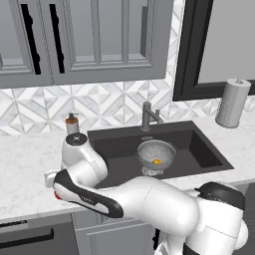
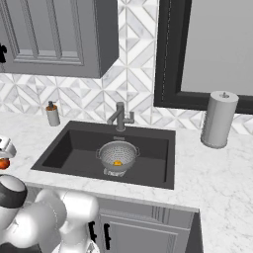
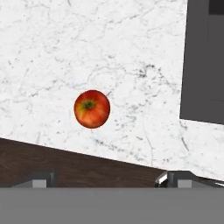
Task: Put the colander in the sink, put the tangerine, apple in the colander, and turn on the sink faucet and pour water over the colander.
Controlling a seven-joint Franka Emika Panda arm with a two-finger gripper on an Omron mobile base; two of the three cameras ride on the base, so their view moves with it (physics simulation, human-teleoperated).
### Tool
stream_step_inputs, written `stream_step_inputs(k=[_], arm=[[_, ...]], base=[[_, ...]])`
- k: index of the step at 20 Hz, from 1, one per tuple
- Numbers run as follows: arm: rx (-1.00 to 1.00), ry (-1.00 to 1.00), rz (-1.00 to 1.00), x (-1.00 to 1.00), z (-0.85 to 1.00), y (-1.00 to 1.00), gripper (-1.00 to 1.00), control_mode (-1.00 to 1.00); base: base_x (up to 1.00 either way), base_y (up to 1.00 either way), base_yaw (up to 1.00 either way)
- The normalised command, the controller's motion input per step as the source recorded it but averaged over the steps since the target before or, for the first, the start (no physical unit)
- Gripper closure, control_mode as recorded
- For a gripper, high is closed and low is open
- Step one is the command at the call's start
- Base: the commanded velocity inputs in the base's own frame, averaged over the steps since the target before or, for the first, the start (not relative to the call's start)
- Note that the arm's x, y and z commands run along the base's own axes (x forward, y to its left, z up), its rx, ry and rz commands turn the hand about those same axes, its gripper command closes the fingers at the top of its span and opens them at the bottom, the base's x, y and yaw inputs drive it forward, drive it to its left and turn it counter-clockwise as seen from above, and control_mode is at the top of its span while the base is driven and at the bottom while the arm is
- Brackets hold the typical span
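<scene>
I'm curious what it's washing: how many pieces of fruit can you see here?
2. The tangerine lies inside the colander in the sink. The apple sits on the marble counter left of the sink, near its front edge, under the hand.
</scene>
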Motion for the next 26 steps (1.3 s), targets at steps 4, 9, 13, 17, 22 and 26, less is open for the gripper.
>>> stream_step_inputs(k=[4, 9, 13, 17, 22, 26], arm=[[0.0, 0.0, 0.0, 0.16, -0.31, 0.33, -1.0, -1.0], [0.0, 0.0, 0.0, 0.14, -0.28, 0.13, -1.0, -1.0], [0.0, 0.0, 0.0, 0.1, -0.29, 0.09, -1.0, -1.0], [0.0, 0.0, 0.0, 0.13, -0.24, 0.0, -1.0, -1.0], [0.0, 0.0, 0.0, 0.22, -0.21, 0.02, -1.0, -1.0], [0.0, 0.04, 0.0, 0.25, -0.23, 0.19, -1.0, -1.0]], base=[[0.0, 0.0, 0.0], [0.0, 0.0, 0.0], [0.0, 0.0, 0.0], [0.0, 0.0, 0.0], [0.0, 0.0, 0.0], [0.0, 0.0, 0.0]])
